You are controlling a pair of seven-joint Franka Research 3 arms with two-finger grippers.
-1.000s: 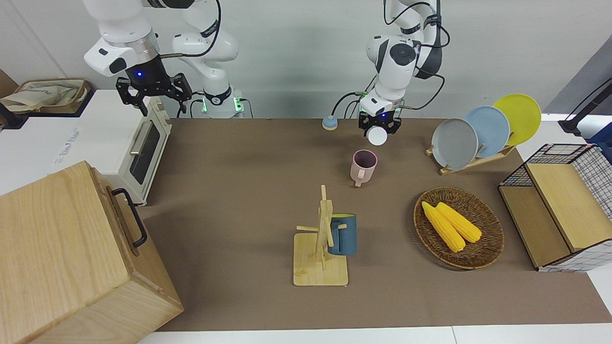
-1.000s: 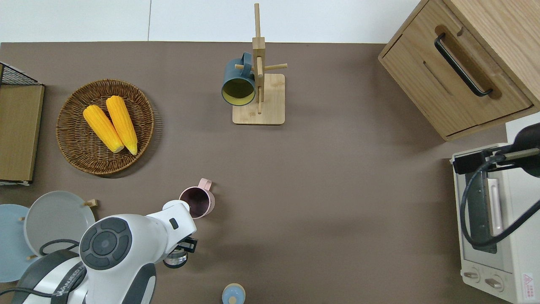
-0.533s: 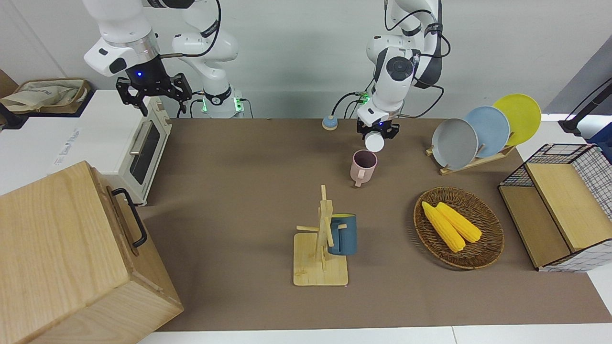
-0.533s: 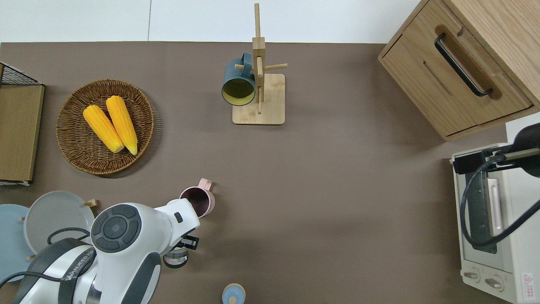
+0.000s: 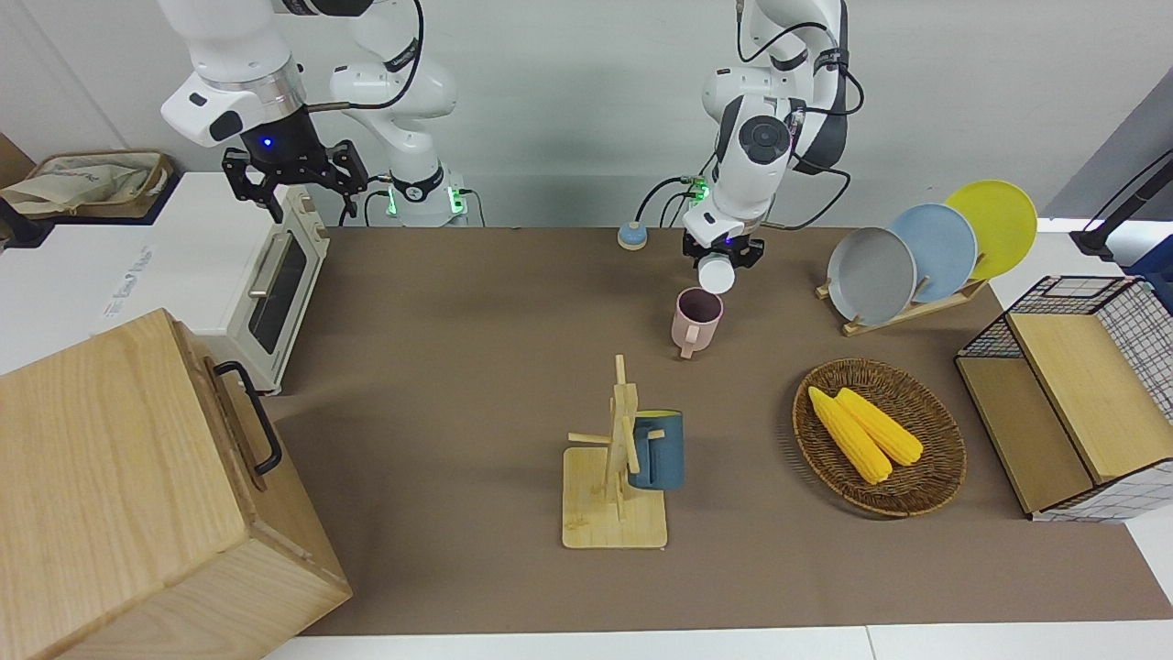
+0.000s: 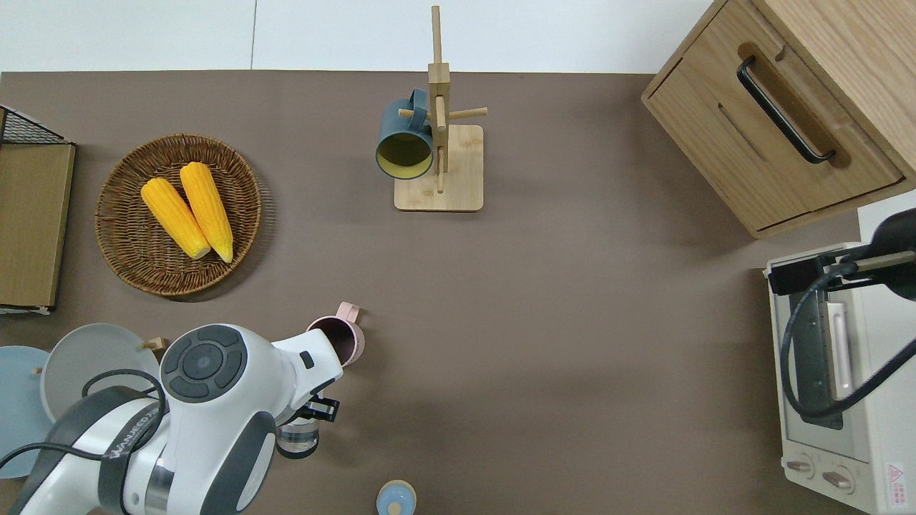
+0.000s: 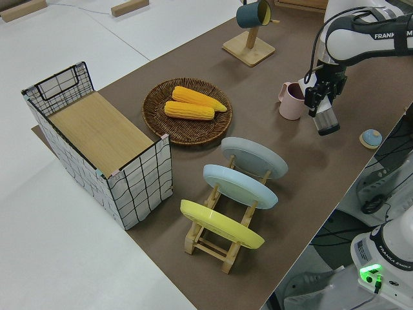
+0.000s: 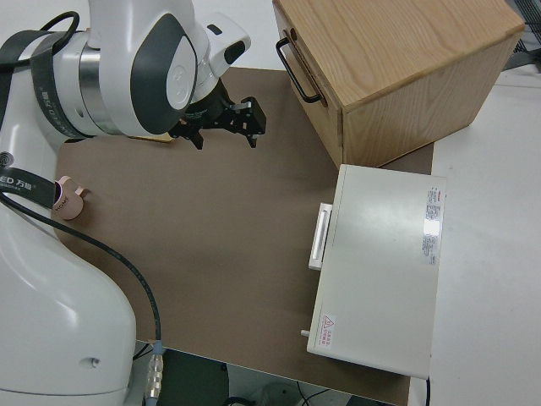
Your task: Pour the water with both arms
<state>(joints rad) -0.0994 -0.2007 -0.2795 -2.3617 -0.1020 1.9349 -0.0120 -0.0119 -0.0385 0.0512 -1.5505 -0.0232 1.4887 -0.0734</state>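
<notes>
Left claw (image 5: 718, 259) is grasping a small clear bottle (image 7: 327, 120) with a white top, tipped so its top is facing away from the robots. In the overhead view the bottle (image 6: 297, 436) is showing just under the wrist, with the pink mug (image 6: 336, 338) a little farther from the robots. The bottle is hanging near the mug's rim; whether its mouth is over the opening cannot be told. The pink mug is standing upright on the table (image 5: 458, 367), handle pointing away from the robots. A small blue cap (image 5: 631, 236) is lying nearer the robots.

Right claw (image 5: 291, 176) is parked, fingers spread and released.

Judged step: lining up for the pour. Next move is calling for bringing the bottle's mouth over the mug opening, then tilting gradually so water lands inside.
</notes>
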